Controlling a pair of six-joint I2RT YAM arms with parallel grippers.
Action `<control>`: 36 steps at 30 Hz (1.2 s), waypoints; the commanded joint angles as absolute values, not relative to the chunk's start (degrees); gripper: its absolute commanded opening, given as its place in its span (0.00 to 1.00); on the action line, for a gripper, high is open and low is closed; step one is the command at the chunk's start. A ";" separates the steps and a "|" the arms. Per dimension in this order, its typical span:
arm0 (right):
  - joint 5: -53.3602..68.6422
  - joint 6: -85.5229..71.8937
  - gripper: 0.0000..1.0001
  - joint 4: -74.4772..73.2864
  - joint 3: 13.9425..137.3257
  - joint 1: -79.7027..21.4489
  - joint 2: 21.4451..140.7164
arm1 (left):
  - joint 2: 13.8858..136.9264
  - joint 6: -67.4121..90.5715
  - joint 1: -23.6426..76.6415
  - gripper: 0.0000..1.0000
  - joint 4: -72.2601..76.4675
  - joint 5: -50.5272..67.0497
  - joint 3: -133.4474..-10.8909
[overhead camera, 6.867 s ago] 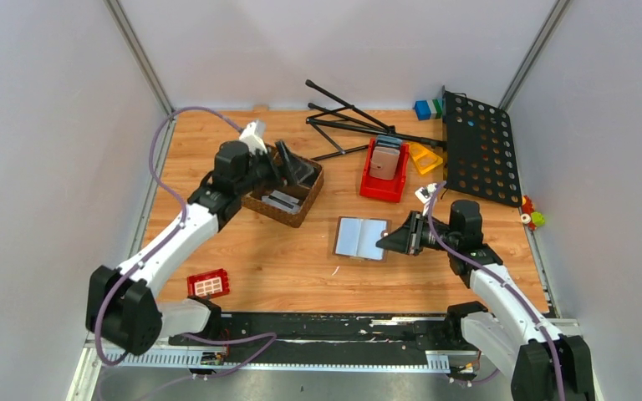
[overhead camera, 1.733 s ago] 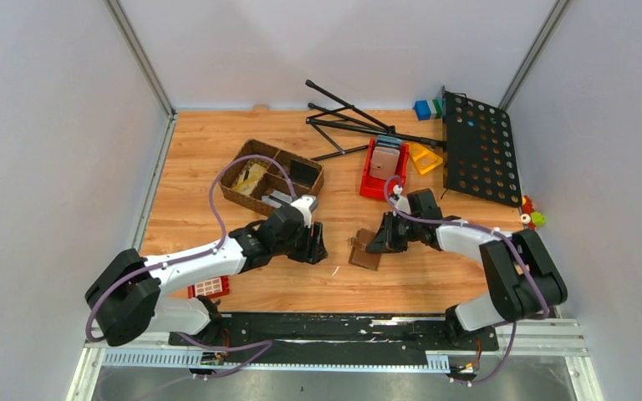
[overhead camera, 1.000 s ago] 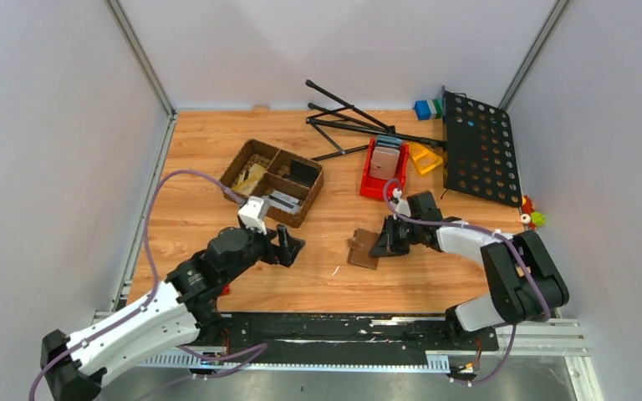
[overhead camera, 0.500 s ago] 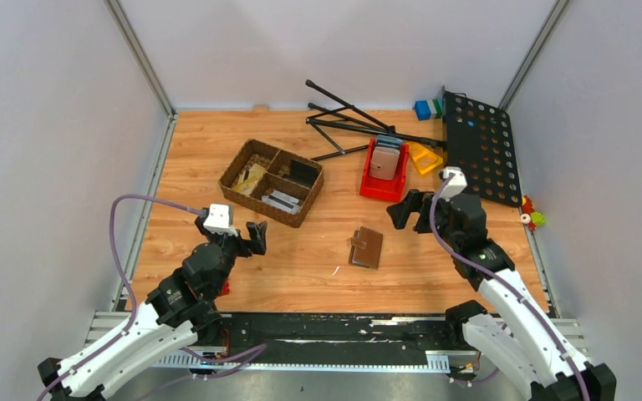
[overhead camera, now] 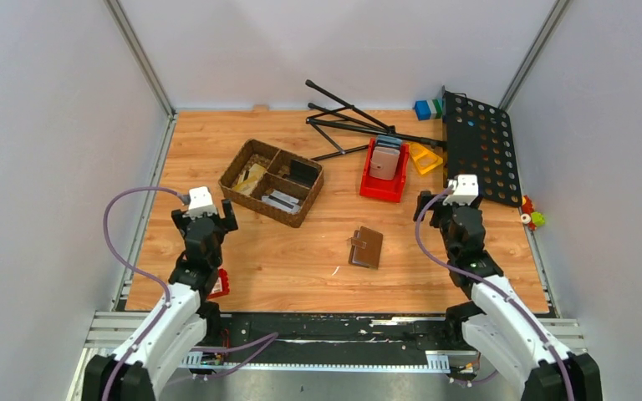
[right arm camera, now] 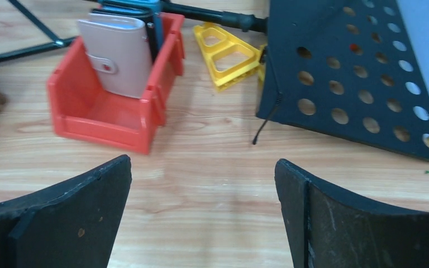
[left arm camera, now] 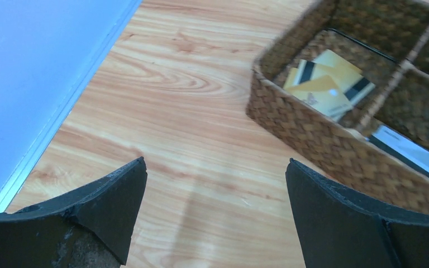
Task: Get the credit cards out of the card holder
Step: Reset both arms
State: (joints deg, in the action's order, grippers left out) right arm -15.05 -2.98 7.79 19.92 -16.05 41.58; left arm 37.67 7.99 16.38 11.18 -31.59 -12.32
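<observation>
**Both arms are pulling away from a closed, emptied holder**

Across the wooden table (overhead camera: 301, 280), the two arms are folding back toward their bases at the near edge. A moment ago they were reaching into the middle of the workspace. The left gripper (left arm camera: 215, 164) is now hanging over bare wood beside the wicker basket (overhead camera: 255, 207), its fingers spread wide with nothing between them. The right gripper (right arm camera: 202, 162) is likewise gaping and empty, looking toward the red bin and away from the work.

The card holder (overhead camera: 367, 247) is lying on the table between the arms, well apart from both. It was spread open with its pale inside showing seconds ago; now it is folded shut, brown side up. The credit cards (overhead camera: 282, 199) are resting as grey-silvery slips in the near compartment of the basket, not in the holder.

Judging from this, the task is looking finished: the cards are out and both arms are retreating to rest. Whether any card is hiding inside the folded holder cannot be told.
</observation>
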 commanded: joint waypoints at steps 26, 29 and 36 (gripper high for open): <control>-12.39 5.80 1.00 55.64 14.00 -3.87 80.11 | 77.62 0.18 2.64 1.00 63.37 -10.60 -9.44; -12.52 5.80 1.00 55.84 13.72 -3.86 79.83 | 77.76 1.09 2.71 1.00 64.06 -13.39 -9.27; -12.32 5.80 1.00 55.57 13.84 -3.91 79.89 | 78.05 -2.16 2.78 1.00 60.48 -5.55 -11.31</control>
State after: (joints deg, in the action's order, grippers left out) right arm -12.93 5.69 52.99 12.40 -4.03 80.90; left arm 77.82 0.56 3.09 58.94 -8.93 -9.89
